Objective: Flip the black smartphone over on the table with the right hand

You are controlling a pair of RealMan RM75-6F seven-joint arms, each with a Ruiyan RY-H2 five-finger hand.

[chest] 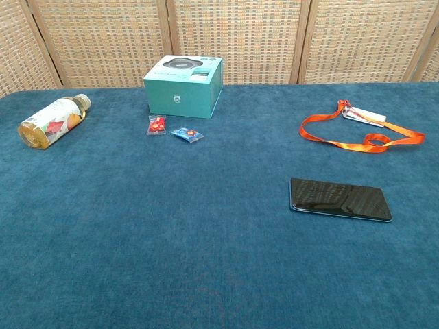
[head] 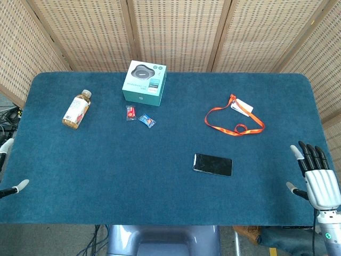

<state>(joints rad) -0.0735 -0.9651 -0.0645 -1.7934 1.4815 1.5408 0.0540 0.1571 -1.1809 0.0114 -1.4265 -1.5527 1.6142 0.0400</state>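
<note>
The black smartphone (head: 212,164) (chest: 339,199) lies flat on the blue table cover (head: 133,176), right of centre, its glossy dark face up. My right hand (head: 316,176) hovers at the table's right front edge, well to the right of the phone, fingers spread and holding nothing. Of my left hand (head: 10,184) only a few fingertips show at the far left edge of the head view; they hold nothing that I can see. The chest view shows neither hand.
An orange lanyard with a white card (head: 234,118) (chest: 360,130) lies behind the phone. A teal box (head: 144,81) (chest: 184,85) stands at the back centre, two small candy wrappers (head: 139,116) in front of it. A drink bottle (head: 77,109) (chest: 53,120) lies at the back left.
</note>
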